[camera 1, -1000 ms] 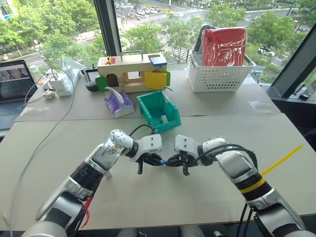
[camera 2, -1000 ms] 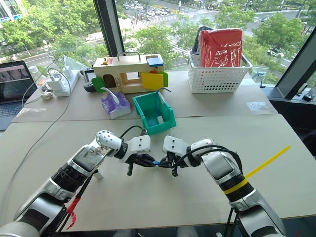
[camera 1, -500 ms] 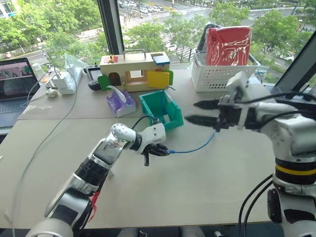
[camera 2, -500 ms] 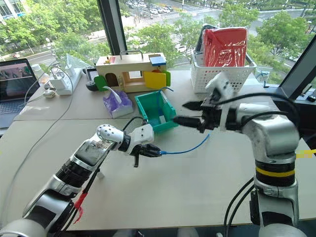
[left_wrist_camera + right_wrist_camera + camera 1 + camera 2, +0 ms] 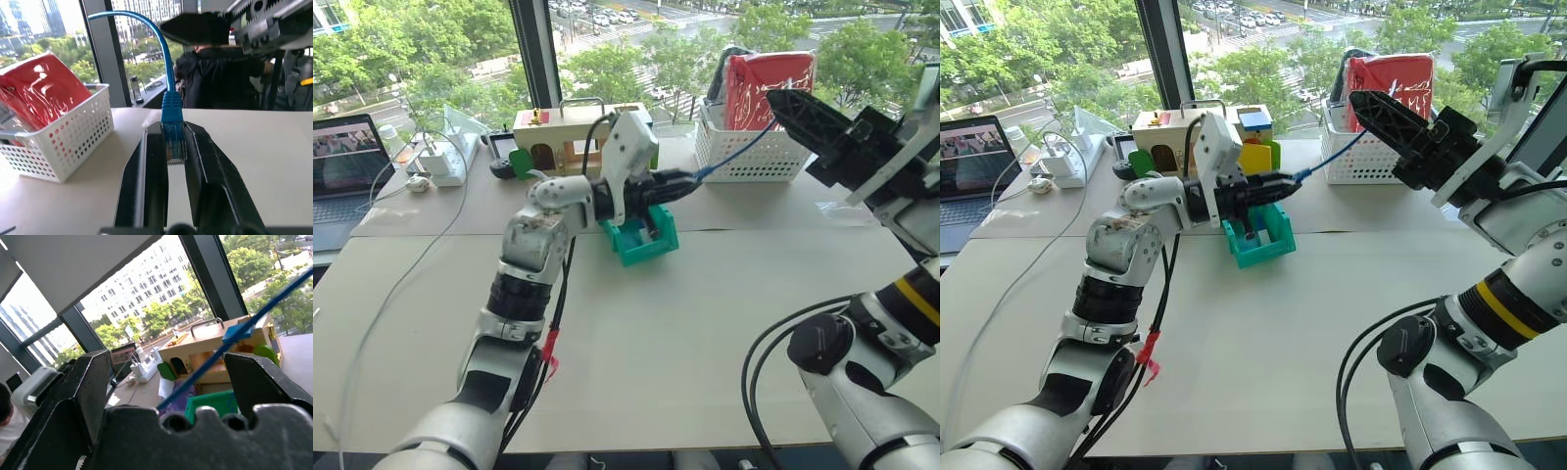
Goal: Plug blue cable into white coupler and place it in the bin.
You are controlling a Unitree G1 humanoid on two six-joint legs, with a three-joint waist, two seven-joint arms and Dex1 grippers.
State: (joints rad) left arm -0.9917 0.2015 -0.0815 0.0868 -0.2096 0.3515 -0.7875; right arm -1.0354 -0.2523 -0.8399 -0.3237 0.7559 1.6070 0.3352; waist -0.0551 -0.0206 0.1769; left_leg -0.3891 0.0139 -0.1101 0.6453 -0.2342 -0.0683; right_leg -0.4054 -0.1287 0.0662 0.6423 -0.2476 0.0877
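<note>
My left gripper (image 5: 690,179) is raised over the table and shut on the blue cable (image 5: 734,149). The cable's plug (image 5: 173,132) is pinched between the two black fingers. From there the cord arcs up toward my right gripper (image 5: 166,364), which is held high at the right. That gripper is open, and the cord (image 5: 220,350) passes loosely through the gap between its fingers. The teal bin (image 5: 646,245) stands on the table just below and behind my left gripper, partly covered by it. The white coupler is out of view.
A white perforated basket (image 5: 749,152) with a red bag stands at the back right. A wooden toy house (image 5: 563,137) is behind the bin. A laptop (image 5: 342,166) and power strip (image 5: 440,157) lie far left, with a grey wire (image 5: 391,294). A person in dark clothes (image 5: 220,78) sits beyond the table.
Both arms have risen from low over the table. My right gripper let go of the cable and opened. My left gripper carried the plug end up above the bin.
</note>
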